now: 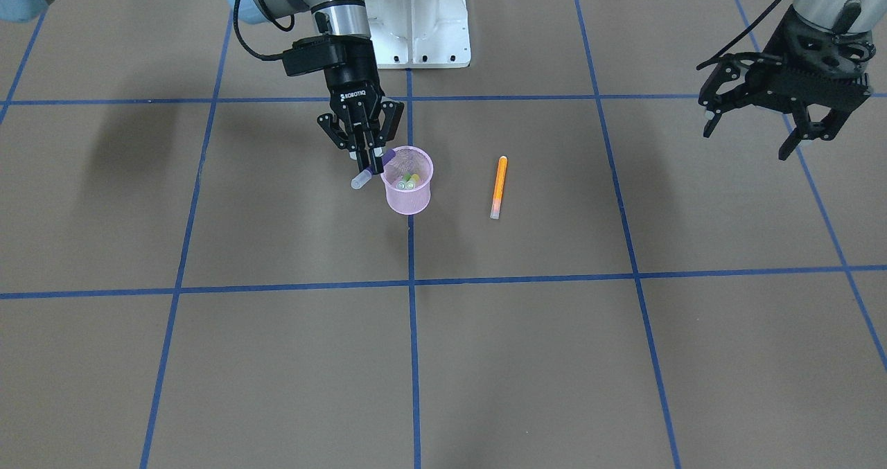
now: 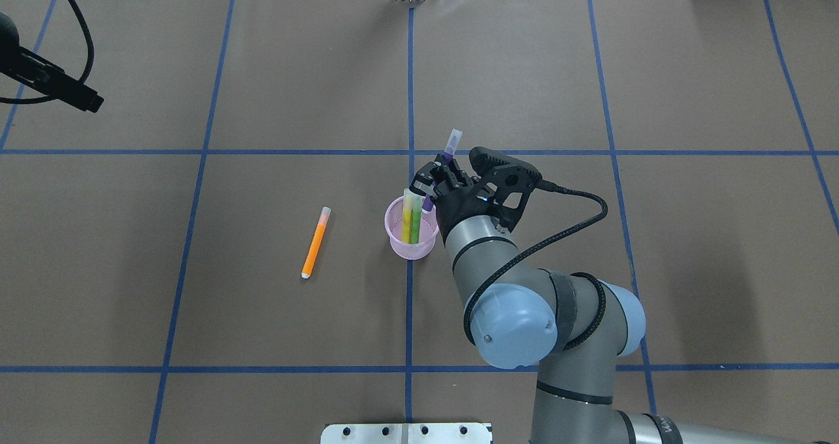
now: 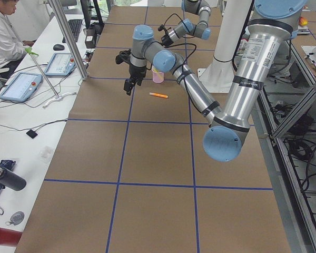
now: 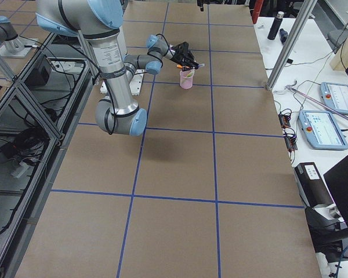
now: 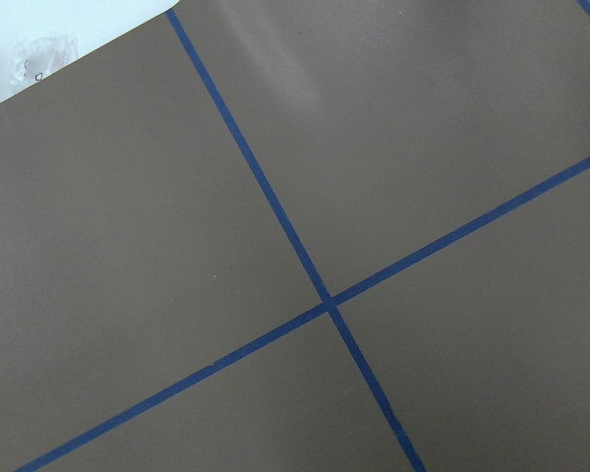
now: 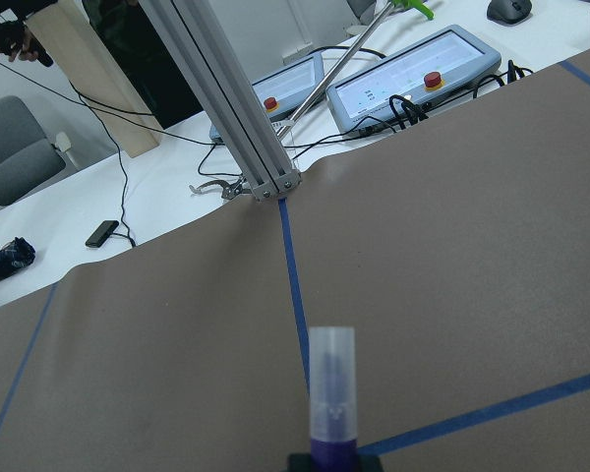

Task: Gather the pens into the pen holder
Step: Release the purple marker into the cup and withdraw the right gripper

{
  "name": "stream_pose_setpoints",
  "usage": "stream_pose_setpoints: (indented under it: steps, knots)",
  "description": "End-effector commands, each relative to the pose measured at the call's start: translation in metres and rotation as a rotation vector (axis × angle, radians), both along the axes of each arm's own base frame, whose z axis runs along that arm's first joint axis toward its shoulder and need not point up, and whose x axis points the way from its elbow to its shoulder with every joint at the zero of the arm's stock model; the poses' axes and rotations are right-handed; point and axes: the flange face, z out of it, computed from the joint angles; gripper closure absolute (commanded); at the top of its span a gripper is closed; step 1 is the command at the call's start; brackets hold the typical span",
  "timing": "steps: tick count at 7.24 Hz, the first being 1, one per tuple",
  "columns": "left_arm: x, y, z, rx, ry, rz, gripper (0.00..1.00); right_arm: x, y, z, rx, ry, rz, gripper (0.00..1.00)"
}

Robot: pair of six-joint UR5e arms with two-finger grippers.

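Note:
The pink mesh pen holder (image 1: 409, 190) stands near the table's middle, also in the overhead view (image 2: 411, 239). A green and a yellowish pen (image 2: 411, 218) stand inside it. My right gripper (image 1: 367, 154) is shut on a purple pen (image 2: 451, 143), held tilted, its purple end at the holder's rim and its pale cap end pointing away from the robot. The right wrist view shows that pen's cap (image 6: 331, 379) close up. An orange pen (image 1: 499, 187) lies flat on the table beside the holder. My left gripper (image 1: 748, 140) hangs open and empty, high and far off to the side.
Brown table paper with blue tape lines (image 5: 326, 300) covers the table. The white robot base (image 1: 416, 19) stands behind the holder. A side bench holds control tablets (image 3: 23, 84), with a person seated there (image 3: 2, 37). An aluminium post (image 6: 226, 98) stands at the table's far edge.

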Motion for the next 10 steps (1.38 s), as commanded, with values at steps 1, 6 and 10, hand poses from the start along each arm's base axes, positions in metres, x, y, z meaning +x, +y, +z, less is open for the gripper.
stream_pose_setpoints:
  steps: [1,6,10]
  knots:
    - [0.000,-0.001,0.001,-0.003,0.000,0.001,0.00,-0.027,0.007,0.007,0.023,0.042,0.050,1.00]
    - [0.002,-0.002,0.002,-0.004,-0.003,0.002,0.00,-0.025,0.007,-0.015,0.011,0.005,-0.014,0.01]
    - [0.118,0.006,0.006,-0.047,0.084,0.069,0.00,0.071,-0.092,-0.005,-0.267,0.112,-0.358,0.01]
